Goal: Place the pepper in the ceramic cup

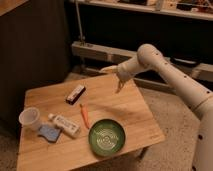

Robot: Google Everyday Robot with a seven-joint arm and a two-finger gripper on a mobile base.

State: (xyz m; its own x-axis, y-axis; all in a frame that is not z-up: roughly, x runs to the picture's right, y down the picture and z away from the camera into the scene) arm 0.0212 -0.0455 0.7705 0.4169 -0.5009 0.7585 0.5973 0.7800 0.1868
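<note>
Gripper [118,79] up in air over tabletop [127,111] back-right edge, well apart from pepper [85,115]; open. Pepper flat mid-tabletop, btwn tube [65,125] and green bowl [107,137]. Cup [29,119] upright at left edge.

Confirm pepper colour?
Orange-red pepper, camera view; gripper hovers above the table's far side.
</note>
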